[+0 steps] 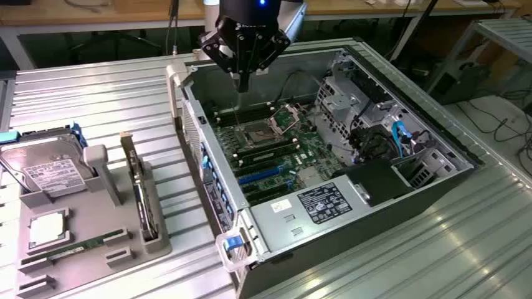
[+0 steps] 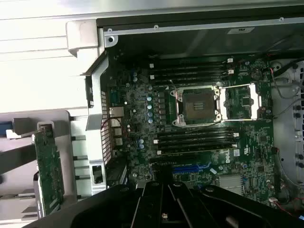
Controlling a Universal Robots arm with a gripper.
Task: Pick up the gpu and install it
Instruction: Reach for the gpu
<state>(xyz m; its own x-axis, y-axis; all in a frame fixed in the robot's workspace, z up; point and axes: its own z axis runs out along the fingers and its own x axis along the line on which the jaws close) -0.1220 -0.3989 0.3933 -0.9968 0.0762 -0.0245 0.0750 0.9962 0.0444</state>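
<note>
The gpu [image 1: 138,187] is a thin green card standing on edge in a slot of the grey holder tray [image 1: 91,249], at the exterior view's left of the open computer case [image 1: 415,187]. In the wrist view the gpu [image 2: 47,173] shows edge-on beside the case wall. My gripper [image 1: 243,86] hangs above the far end of the case, over the motherboard [image 1: 275,149], well apart from the gpu. Its black fingers [image 2: 154,199] are shut with nothing between them.
A silver hard drive [image 1: 46,165], a CPU chip [image 1: 48,227] and a RAM stick [image 1: 79,244] share the holder tray. Inside the case are an open CPU socket [image 2: 197,107], blue expansion slots [image 2: 192,168], a drive cage [image 1: 349,93] and cables [image 1: 399,140].
</note>
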